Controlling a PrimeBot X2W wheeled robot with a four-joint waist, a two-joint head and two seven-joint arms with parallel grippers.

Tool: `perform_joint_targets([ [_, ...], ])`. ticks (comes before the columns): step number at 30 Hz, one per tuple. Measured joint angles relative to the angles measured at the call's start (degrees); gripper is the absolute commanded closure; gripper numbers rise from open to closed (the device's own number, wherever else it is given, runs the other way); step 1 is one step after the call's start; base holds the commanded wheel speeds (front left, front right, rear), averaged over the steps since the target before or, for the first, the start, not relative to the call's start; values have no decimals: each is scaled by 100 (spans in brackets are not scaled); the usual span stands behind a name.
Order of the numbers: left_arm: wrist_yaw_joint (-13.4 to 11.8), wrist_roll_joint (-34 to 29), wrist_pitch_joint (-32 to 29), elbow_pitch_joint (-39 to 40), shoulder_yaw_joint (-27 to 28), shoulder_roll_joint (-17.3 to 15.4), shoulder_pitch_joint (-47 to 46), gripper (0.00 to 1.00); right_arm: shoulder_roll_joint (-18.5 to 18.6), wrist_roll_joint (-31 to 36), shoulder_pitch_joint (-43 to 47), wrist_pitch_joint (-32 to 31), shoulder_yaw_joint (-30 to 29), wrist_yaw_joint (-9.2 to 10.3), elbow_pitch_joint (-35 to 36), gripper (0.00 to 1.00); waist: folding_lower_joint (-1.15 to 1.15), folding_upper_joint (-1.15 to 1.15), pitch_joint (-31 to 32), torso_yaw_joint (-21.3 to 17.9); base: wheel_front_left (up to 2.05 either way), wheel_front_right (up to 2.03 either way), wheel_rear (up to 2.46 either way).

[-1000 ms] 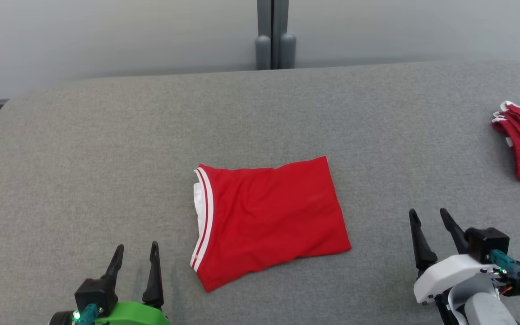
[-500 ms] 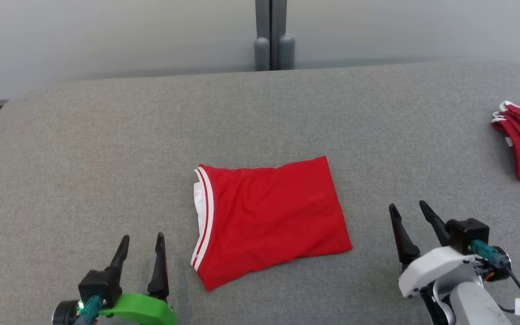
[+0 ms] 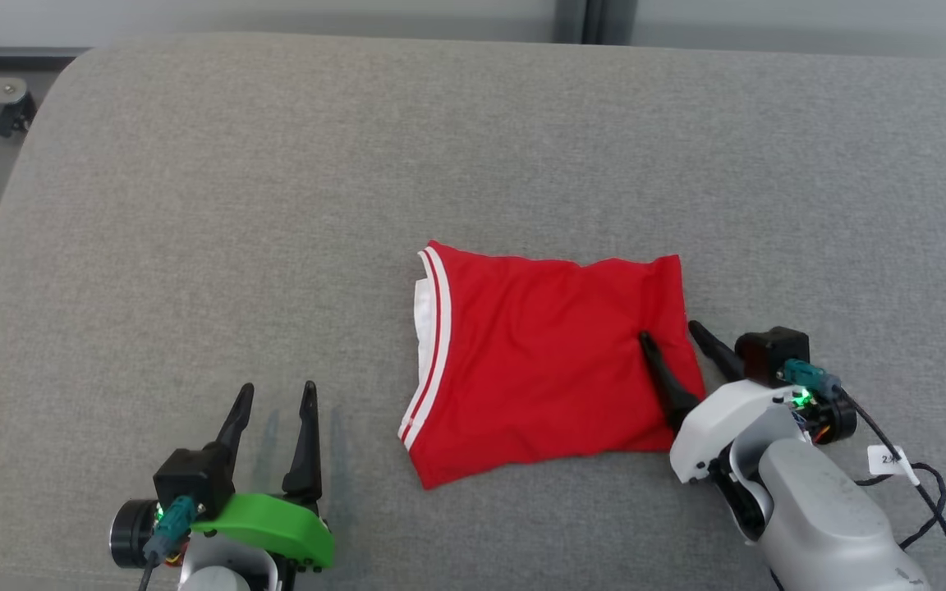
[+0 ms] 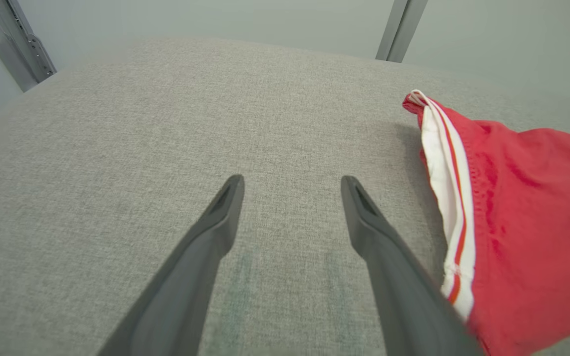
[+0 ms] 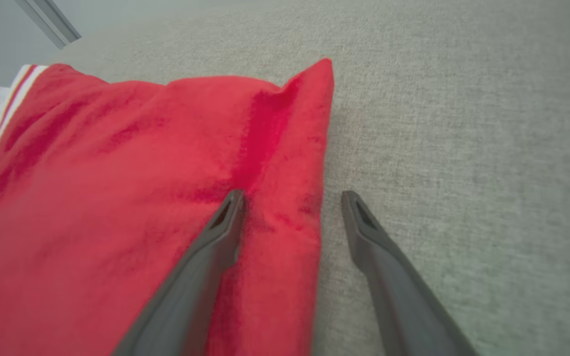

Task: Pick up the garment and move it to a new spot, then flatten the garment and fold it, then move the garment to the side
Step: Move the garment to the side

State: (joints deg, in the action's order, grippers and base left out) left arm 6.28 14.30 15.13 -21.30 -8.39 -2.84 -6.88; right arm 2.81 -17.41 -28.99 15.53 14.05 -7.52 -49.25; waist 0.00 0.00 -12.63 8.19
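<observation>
The garment [image 3: 539, 361], folded and likely light and limp, lies with its edge between the spread jaws of the right gripper [image 3: 668, 330], a sound place to pinch; the left gripper [image 3: 277, 387] gapes beside it

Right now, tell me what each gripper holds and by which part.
Nothing is held. The right gripper is open, straddling the right edge of the red garment; the left gripper is open over the grey surface.

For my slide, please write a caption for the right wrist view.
Open right gripper straddling the edge of the folded red garment on the grey surface.
</observation>
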Motion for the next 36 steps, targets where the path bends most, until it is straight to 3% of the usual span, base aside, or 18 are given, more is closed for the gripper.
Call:
perform_joint_targets([
  [1, 0, -5, 0, -1, 5, -1, 2, 0, 18, -93, -51, 2, 22, 0, -67, 95, 0, 0, -7, 45, 0, 0, 0],
  [2, 0, -16, 0, -1, 19, -1, 5, 0, 22, -145, -93, 7, 51, 0, -111, 100, 0, 0, -13, 88, 0, 0, 0],
  [8, 19, -82, 0, 30, 131, -1, 71, 0, -24, -222, -53, -25, -166, -4, 29, 100, 0, 0, 8, 7, 0, 0, 0],
  [14, 70, -78, 0, 103, 69, 0, 103, 0, -19, -105, 207, -37, -528, -10, 301, 100, 0, 0, 30, -454, 0, 0, 0],
  [30, 110, -205, 0, 193, -450, 5, 33, 0, 3, 246, 817, -40, -1033, -2, 666, 100, 0, 0, 147, -2769, 0, 0, 0],
  [36, 111, -174, 0, 142, -612, 9, 43, 0, 4, 338, 951, -40, -1176, -2, 808, 100, 0, 0, 150, -3435, 0, 0, 0],
])
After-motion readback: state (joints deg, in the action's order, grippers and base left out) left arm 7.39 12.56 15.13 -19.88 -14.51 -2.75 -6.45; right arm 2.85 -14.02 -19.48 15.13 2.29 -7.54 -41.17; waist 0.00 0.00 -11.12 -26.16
